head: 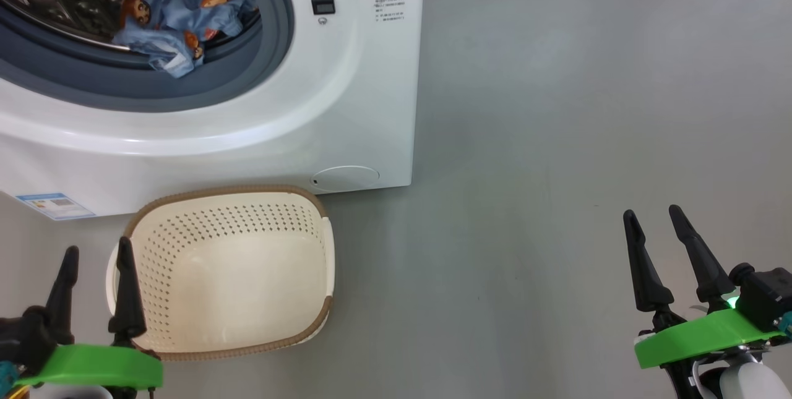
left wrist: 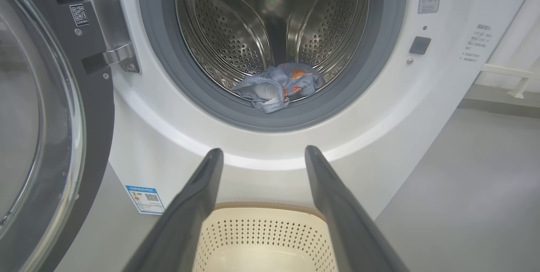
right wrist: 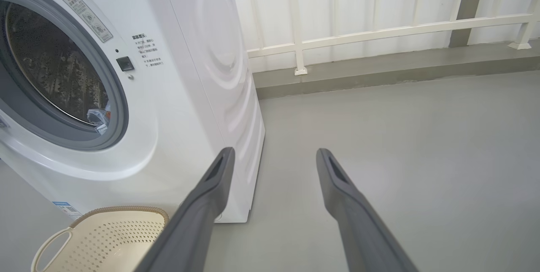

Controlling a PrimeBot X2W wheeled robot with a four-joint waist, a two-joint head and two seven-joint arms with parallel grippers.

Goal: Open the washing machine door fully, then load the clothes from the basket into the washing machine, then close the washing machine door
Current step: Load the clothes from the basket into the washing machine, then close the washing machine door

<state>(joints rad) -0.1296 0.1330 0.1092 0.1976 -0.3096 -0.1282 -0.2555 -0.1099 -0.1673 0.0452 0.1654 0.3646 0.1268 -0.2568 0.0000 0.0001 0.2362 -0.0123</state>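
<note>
Left gripper [head: 99, 246] and right gripper [head: 651, 211] have wide, empty jaws. The basket [head: 229, 190] is empty; the clothes [head: 179, 21] lie inside the washing machine [head: 346, 96]. Next, I think, the washing machine door [left wrist: 95, 145] needs pushing shut.

Ends in left gripper [head: 98, 245] and right gripper [head: 651, 210], each with two long, tapered dark fingers [head: 641, 266] on a bright green bracket [head: 699, 332]. Carries a black module [head: 767, 297] at right wrist.
</note>
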